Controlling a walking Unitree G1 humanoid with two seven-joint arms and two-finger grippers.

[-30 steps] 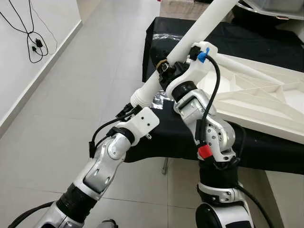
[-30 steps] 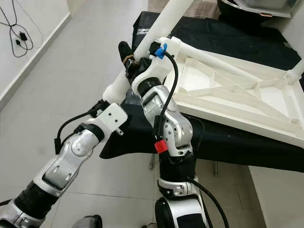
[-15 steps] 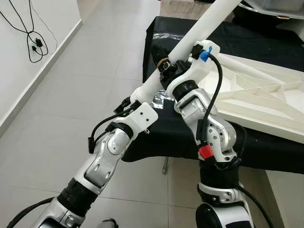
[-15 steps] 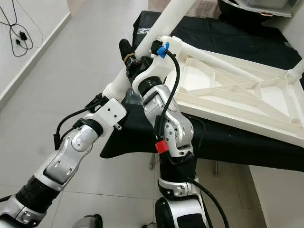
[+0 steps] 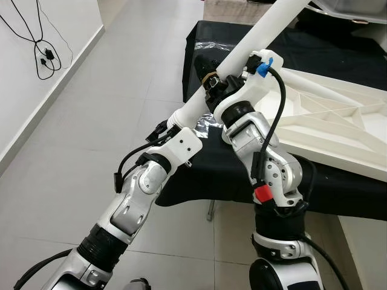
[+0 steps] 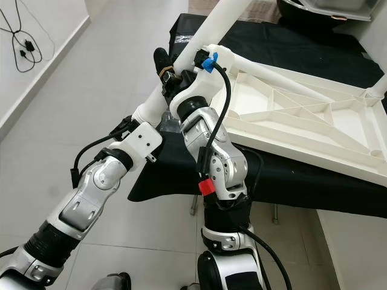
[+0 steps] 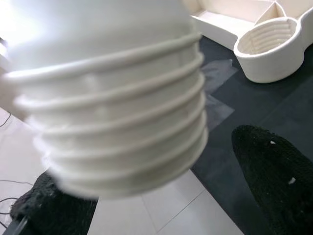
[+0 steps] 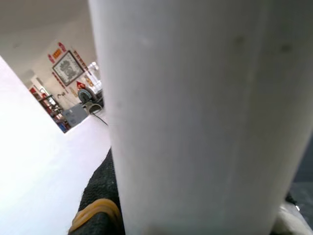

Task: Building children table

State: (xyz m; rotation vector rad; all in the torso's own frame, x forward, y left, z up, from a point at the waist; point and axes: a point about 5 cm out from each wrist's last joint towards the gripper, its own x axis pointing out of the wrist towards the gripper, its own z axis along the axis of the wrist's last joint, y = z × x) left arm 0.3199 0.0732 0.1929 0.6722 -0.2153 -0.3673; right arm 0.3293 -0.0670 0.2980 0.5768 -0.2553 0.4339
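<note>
A long white table leg (image 5: 254, 36) slants up across the view, and my right gripper (image 5: 211, 84) is shut on it near its middle. Its threaded lower end (image 7: 112, 98) sits between the black fingers (image 7: 274, 171) of my left gripper (image 5: 163, 130), which stand apart on either side, open, with a gap to the thread. The white tabletop (image 5: 338, 127) lies upside down on a black-covered table (image 5: 230, 175), ribs up. One round threaded socket (image 7: 266, 46) of the tabletop lies just beyond the leg's end.
Crumpled clear plastic (image 5: 208, 124) lies on the black cloth near the table's corner. A black cable (image 5: 42, 54) hangs by the white wall at the left. Grey tiled floor (image 5: 91, 121) stretches to the left of the table.
My left arm has risen, bringing its gripper closer around the leg's threaded end. The right gripper and the leg have shifted slightly up and right.
</note>
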